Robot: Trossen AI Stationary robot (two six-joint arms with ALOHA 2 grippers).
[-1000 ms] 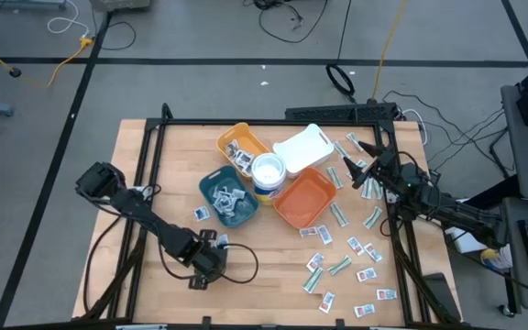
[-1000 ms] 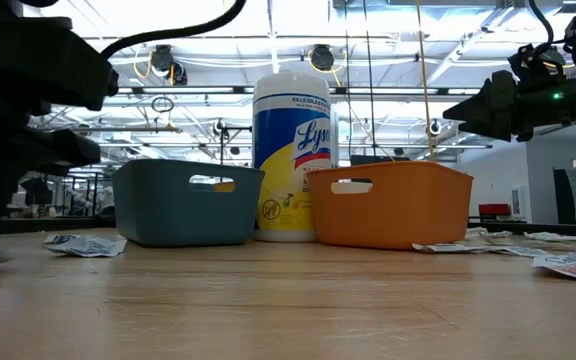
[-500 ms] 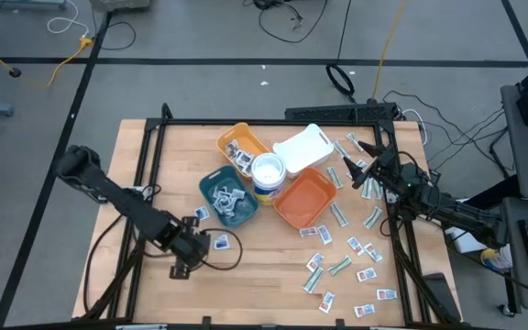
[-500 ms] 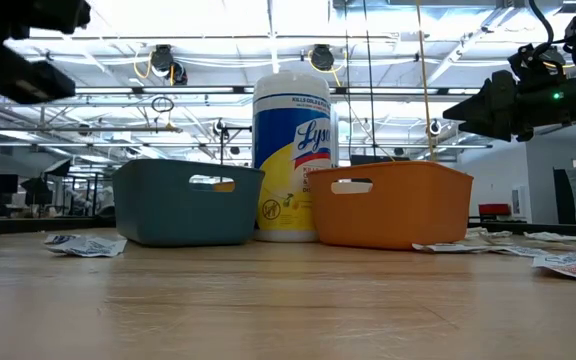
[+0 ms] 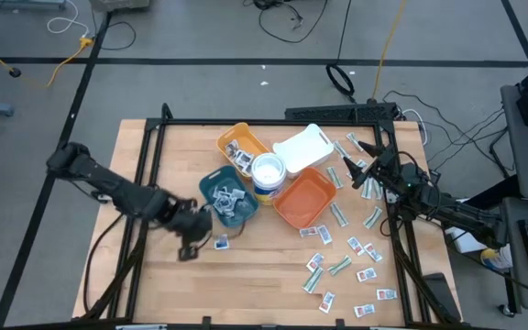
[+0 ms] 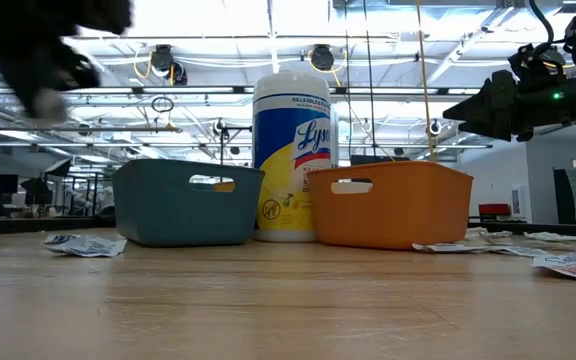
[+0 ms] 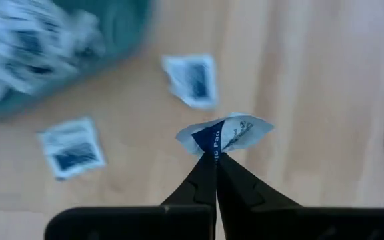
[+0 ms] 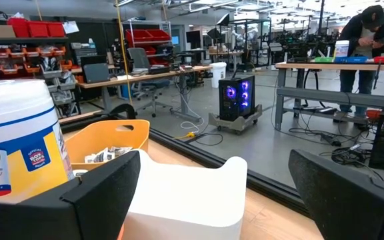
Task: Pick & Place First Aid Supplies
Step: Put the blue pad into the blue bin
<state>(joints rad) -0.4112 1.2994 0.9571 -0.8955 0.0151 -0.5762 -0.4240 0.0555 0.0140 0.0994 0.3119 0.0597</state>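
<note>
My left gripper is shut on a small white packet with a dark blue mark. It hangs above the wood just near-left of the teal tray, which holds several such packets. Two more blue-marked packets lie flat on the table under it. In the high view the gripper stands beside a loose packet. Many first aid supplies lie scattered at the near right. My right gripper waits open and level at the far right. My left gripper pinches the packet by one corner between the very tips of its two fingers, coming steeply from above. The packet is lifted clear of the table and sticks out crumpled beyond the fingertips.
A yellow tray, a white tray, an orange tray and a round wipes tub cluster at the table's middle. Bare wood lies along the left and near sides. A person stands far off in the room.
My left gripper has risen from table level near the front edge and gone toward the far edge, ending beside the teal tray. The loose packet next to it has stayed where it was.
</note>
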